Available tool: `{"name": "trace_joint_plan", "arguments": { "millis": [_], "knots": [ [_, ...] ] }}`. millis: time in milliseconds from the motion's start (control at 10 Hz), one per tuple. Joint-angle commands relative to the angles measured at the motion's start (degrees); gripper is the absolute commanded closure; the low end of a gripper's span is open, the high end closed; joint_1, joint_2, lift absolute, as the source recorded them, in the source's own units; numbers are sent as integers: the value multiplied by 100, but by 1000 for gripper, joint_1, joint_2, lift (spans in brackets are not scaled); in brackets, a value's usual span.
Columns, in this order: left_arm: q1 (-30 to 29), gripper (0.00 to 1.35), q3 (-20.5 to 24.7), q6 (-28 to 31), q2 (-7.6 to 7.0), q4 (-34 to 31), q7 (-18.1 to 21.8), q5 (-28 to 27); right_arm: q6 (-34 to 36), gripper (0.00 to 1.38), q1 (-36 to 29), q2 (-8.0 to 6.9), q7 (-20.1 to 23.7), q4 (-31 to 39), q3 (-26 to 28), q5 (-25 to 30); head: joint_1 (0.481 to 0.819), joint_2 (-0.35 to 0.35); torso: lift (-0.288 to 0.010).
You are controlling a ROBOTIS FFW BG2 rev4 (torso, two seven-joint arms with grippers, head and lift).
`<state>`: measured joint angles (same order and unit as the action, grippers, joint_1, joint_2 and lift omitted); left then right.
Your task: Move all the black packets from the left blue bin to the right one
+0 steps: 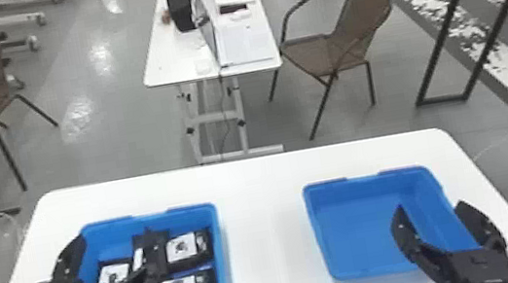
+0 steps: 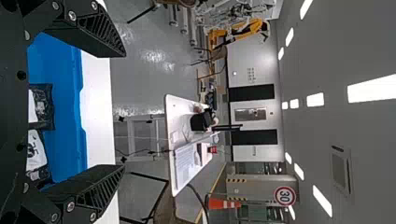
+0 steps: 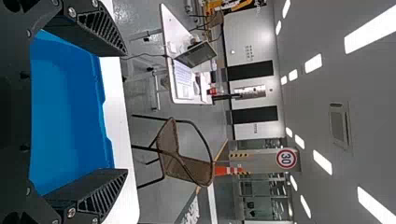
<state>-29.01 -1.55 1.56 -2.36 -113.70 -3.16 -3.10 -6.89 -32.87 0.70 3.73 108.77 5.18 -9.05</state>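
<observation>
Across my white tabletop (image 1: 263, 230), the left blue bin (image 1: 221, 257) sits well apart from the right blue bin (image 1: 357, 234). My left tool (image 1: 114, 236) hangs wide over the former, my right tool (image 1: 429, 206) wide over the latter. At least 4 black packets (image 1: 203, 248) lie in the left bin. I judge this pick 1: next, lower my left tool around 1 packet and squeeze.
</observation>
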Motion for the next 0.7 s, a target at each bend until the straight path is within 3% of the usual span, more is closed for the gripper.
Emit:
{"name": "trace_joint_plan", "arguments": {
  "millis": [0, 600],
  "knots": [
    [89, 185, 40, 152, 7, 68, 0, -24, 12, 134, 18, 0, 13, -13, 1, 0, 695, -58, 0],
    [889, 205, 251, 1154, 42, 788, 132, 170, 39, 136, 132, 0, 93, -110, -52, -35, 695, -19, 0]
  ]
}}
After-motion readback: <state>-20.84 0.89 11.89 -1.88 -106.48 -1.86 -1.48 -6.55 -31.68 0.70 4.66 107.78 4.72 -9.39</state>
